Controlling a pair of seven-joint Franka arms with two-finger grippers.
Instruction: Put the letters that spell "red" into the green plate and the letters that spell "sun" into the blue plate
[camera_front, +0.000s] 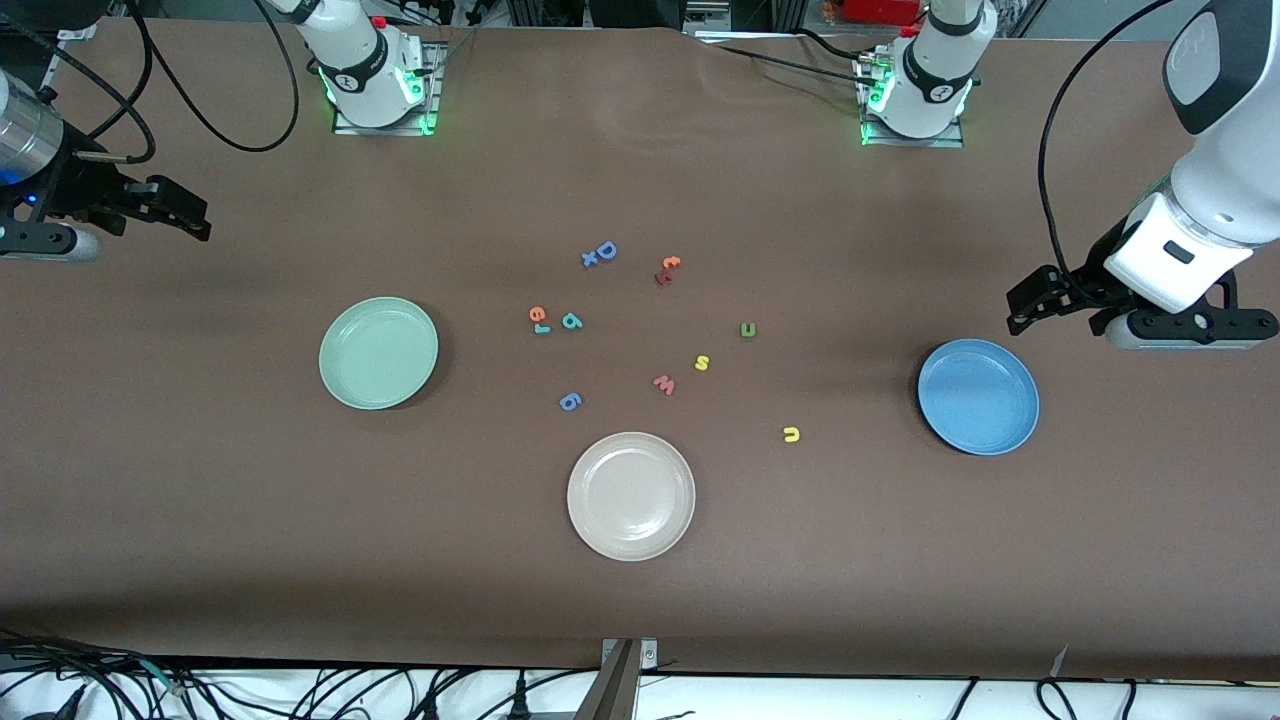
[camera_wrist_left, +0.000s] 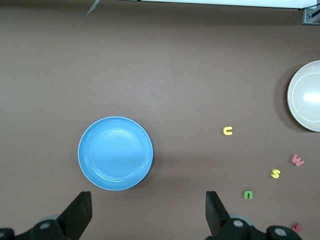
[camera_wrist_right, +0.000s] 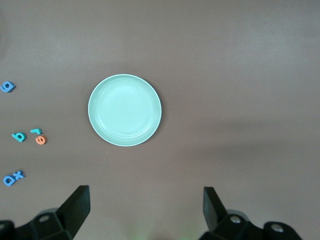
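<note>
The pale green plate (camera_front: 378, 352) (camera_wrist_right: 125, 110) lies toward the right arm's end, the blue plate (camera_front: 978, 396) (camera_wrist_left: 115, 153) toward the left arm's end. Between them lie the orange "e" (camera_front: 538, 314) (camera_wrist_right: 41, 140), teal "r" (camera_front: 541, 329) and teal "d" (camera_front: 572, 321) close together. The green "n" (camera_front: 748, 329) (camera_wrist_left: 248, 194), yellow "s" (camera_front: 702, 363) (camera_wrist_left: 275, 173) and yellow "u" (camera_front: 791, 434) (camera_wrist_left: 228, 131) are spread apart. My left gripper (camera_front: 1016, 310) (camera_wrist_left: 148, 198) hangs open over bare table beside the blue plate. My right gripper (camera_front: 203, 222) (camera_wrist_right: 145, 193) hangs open and empty over its end of the table.
A cream plate (camera_front: 631, 495) sits nearest the front camera, in the middle. Other letters lie among the task's: a blue "D" (camera_front: 605, 250) with a small blue "x", two orange-red letters (camera_front: 667, 271), a pink "w" (camera_front: 664, 384) and a blue "g" (camera_front: 570, 402).
</note>
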